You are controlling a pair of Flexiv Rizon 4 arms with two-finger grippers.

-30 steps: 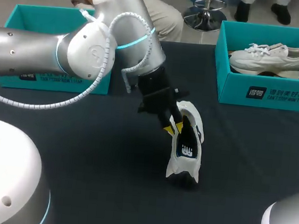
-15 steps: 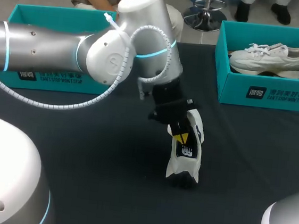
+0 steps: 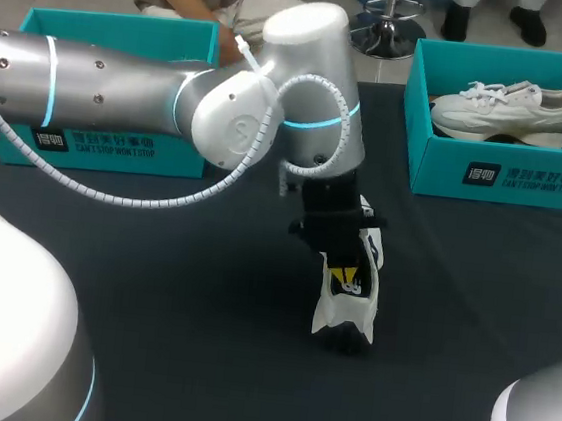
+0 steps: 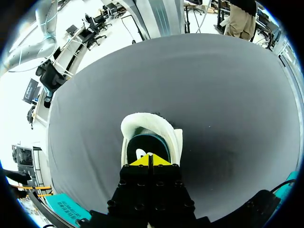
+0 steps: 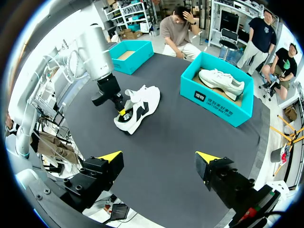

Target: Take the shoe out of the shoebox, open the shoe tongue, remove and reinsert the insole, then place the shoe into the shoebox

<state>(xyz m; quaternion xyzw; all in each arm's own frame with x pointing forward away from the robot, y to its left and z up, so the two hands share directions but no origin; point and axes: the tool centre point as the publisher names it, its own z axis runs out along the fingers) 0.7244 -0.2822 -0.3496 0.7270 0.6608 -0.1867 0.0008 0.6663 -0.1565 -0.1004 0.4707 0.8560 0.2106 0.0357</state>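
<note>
1. The left gripper has its two yellow tips pressed together, with no gap between them. They are pushed down into the mouth of the white low-top sneaker with dark side panels.
2. The left wrist view shows the tips just above the dark teal foam insole, inside the padded white collar. I cannot tell whether an edge of the insole is caught between them.
3. The step in hand looks like work on the insole. To do it well, the tips should bite the insole's thin heel edge alone, not the lining or the collar. Any pull should run along the shoe's length, so the foam slides out rather than folds.
4. The sneaker stands upright on the black cloth-covered table with nothing bracing it, so a sideways tug would likely drag or roll it.
5. The right gripper hangs spread wide, well apart from the sneaker, and holds nothing. It could steady the shoe.
6. The sneaker lies near the table's middle, between the empty teal cardboard shoebox and the teal shoebox holding another white shoe.
</note>
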